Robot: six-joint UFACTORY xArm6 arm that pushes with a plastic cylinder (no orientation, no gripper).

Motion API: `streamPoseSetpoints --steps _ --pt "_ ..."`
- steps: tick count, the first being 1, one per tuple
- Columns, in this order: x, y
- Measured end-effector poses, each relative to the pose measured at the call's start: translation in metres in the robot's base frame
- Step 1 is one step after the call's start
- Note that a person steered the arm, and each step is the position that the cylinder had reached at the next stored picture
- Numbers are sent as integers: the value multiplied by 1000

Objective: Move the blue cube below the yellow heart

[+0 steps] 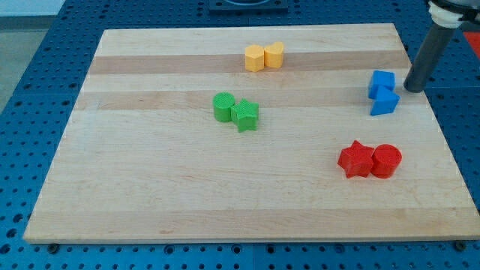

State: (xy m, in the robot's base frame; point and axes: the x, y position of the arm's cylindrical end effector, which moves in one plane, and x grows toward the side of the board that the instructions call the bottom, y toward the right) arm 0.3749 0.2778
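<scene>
Our tip [413, 89] sits near the view's right edge of the desk [150, 187], just to the right of the two blue blocks and a little apart from them. There is no hand on our arm, only a straight dark rod, so nothing can spread or pinch; we can only push. The blue cube [382, 82] is the upper one of the blue pair, and it touches the other blue block [385, 102] just below it. The cube lies to the left of our tip, very close. The yellow heart [274, 54] is far off toward the view's top, left of the cube, and it touches a yellow block [255, 58] with flat sides. So we think the cube has to slide left a long way, and our tip is already on the correct side for that push. The cube looks small, bright blue, with square faces. The other blue block may come along if we push low.
</scene>
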Motion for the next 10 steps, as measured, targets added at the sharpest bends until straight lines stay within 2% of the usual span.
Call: streamPoseSetpoints --steps 1,3,6,7,10 --pt "8 -14" --pt "-1 -76" --pt "-70 -87" --pt "-70 -86" --pt "-30 -91"
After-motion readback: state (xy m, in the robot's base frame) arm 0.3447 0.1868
